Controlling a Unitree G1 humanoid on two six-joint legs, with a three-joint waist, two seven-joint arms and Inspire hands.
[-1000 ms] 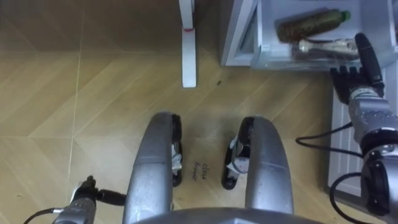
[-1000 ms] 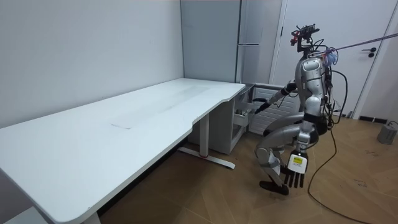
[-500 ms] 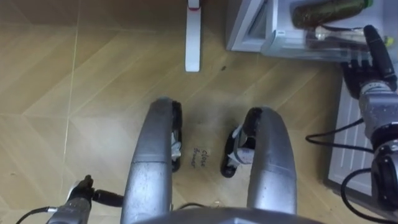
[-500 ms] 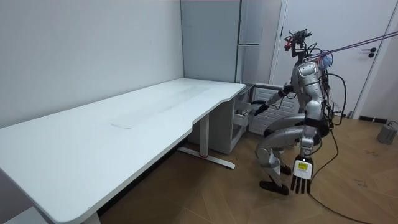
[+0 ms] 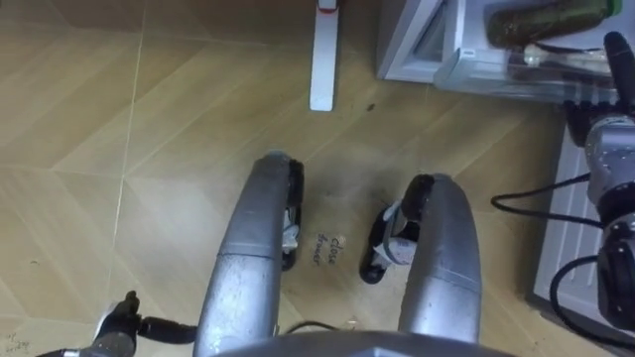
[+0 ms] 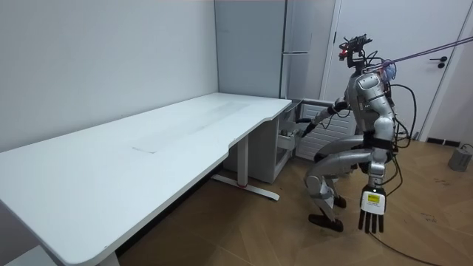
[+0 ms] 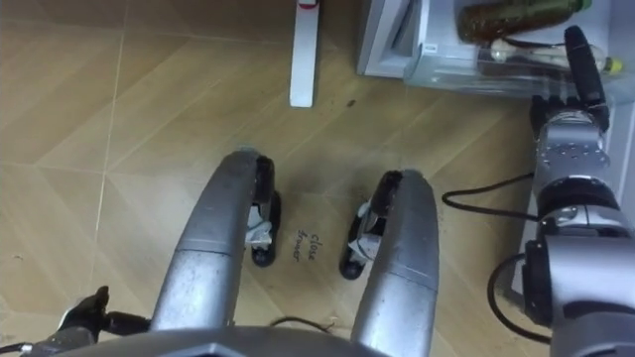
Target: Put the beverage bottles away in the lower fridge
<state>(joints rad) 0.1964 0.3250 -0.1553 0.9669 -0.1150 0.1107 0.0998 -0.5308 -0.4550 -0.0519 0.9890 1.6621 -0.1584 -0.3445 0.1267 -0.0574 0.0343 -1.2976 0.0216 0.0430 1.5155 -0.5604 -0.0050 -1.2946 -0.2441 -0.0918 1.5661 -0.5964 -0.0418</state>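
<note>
Change, left robot hand: the left robot hand (image 6: 372, 210) has swung away from the shin toward the room view's lower right. It hangs beside the bent legs, fingers straight and slack, grasping nothing.
Change, right robot hand: the right robot hand (image 7: 566, 109) stays at the front of the drawer (image 7: 466, 69), as a second ago. Its fingers are straight and released, and their tips lie against the drawer's rim.
Change, body: the trunk leans further forward than a second ago, while the knees stay bent.
Change, camera: the eye views have slid a little, which is the head's own shift. The drawer's contents lie as before.
Bottle: the dark bottle (image 7: 516, 15) lies on its side inside the open drawer, at the upper right of the frame. A pale item (image 7: 516, 48) lies just beside it; what it is I cannot tell.
Eye views alone: the drawer's inside, the right robot hand's straight fingers, and the white foot (image 7: 303, 59) of the worktop on the wooden floor (image 7: 99, 119) at top centre.
Room view alone: the robot crouches before the tall grey fridge (image 6: 295, 29), just past the end of the long white worktop (image 6: 148, 140), right arm stretched to the low drawer.
</note>
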